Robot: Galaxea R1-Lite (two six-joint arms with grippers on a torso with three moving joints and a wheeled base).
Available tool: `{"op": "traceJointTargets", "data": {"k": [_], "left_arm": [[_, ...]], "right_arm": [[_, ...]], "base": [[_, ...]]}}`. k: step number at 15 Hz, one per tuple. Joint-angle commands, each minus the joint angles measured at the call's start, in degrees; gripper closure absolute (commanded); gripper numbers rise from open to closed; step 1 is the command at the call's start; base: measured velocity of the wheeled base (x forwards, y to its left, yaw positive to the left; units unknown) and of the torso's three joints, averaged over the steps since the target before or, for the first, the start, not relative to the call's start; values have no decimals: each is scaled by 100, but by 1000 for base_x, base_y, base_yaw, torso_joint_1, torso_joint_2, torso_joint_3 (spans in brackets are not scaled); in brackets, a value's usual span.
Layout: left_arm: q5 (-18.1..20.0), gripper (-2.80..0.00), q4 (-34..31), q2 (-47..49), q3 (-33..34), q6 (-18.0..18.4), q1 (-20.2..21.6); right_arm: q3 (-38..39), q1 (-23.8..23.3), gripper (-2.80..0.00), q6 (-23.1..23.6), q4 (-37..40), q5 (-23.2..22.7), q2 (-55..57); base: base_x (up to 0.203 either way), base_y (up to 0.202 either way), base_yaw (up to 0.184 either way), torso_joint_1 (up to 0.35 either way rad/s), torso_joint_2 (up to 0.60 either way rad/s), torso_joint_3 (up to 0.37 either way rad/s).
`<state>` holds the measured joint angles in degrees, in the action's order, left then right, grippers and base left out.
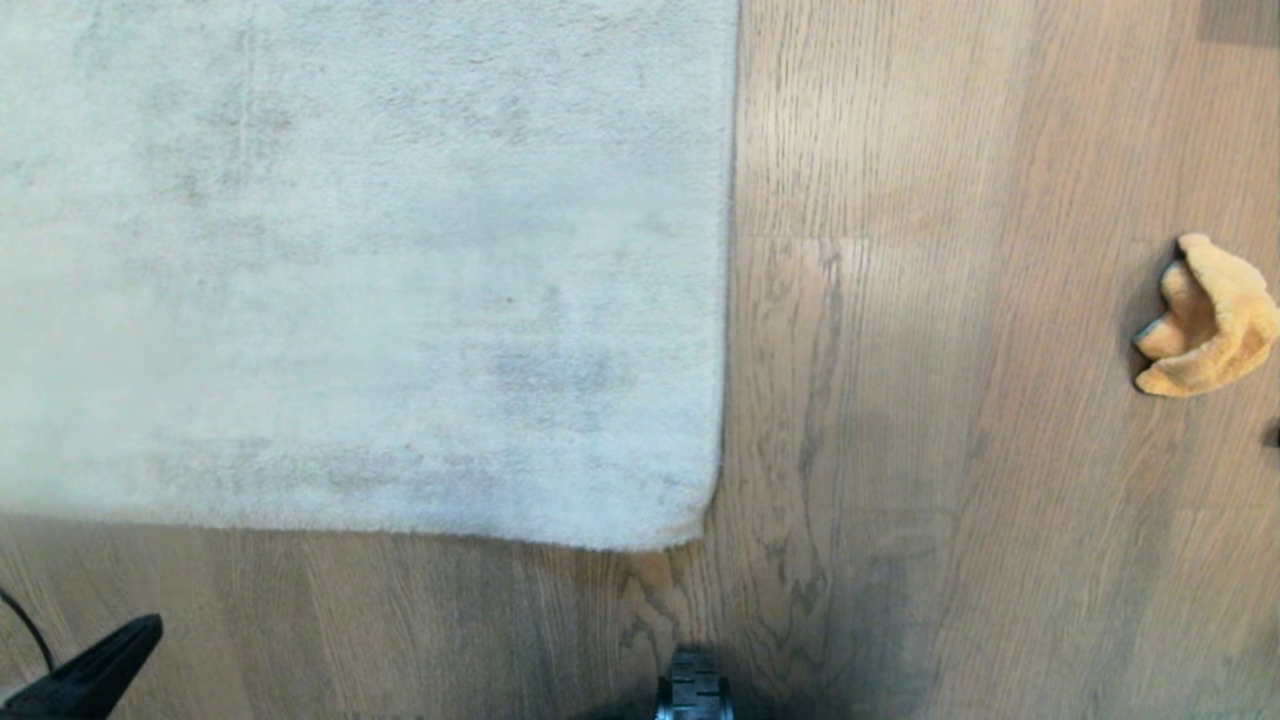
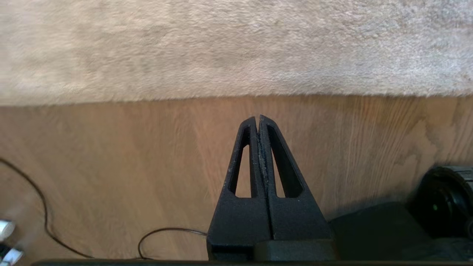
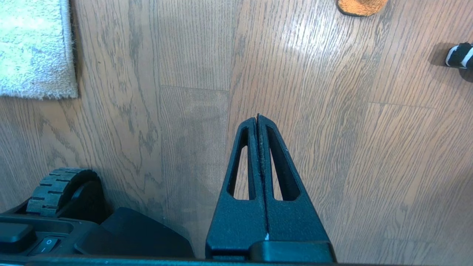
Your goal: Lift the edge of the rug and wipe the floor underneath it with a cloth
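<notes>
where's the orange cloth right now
In the head view the cloth lies crumpled on the floor at far right, well apart from the rug edge.

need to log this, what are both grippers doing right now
left gripper: jaws shut, holding nothing, above the floor.
right gripper: jaws shut, holding nothing.

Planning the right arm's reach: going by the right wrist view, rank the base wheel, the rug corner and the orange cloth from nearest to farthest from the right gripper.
From the right gripper, shut over bare floor:
1. Base wheel, beside the gripper's body.
2. Rug corner, ahead on the wheel's side.
3. Orange cloth, far ahead on the other side.

The rug corner and cloth are nearly level.
</notes>
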<state>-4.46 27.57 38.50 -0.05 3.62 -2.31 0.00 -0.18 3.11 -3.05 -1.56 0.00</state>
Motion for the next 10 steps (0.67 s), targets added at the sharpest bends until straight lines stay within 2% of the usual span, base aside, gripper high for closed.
{"op": "traceJointTargets", "data": {"k": [1,6,8,10], "left_arm": [[-10,0,-391,-1213,-5,-4,128],[3,0,-1865,-2755,-4,-23,148],[341,0,-2449,-3302,-4,-48,181],[500,0,-2724,-3798,-9,-118,193]], "right_arm": [[0,1,0,6,-3,-2,9],[0,1,0,6,-3,-11,9],[0,1,0,6,-3,-2,9],[0,1,0,6,-3,-2,9]], "base": [[0,0,0,0,0,0],[0,0,0,0,0,0],[0,0,0,0,0,0],[0,0,0,0,0,0]]}}
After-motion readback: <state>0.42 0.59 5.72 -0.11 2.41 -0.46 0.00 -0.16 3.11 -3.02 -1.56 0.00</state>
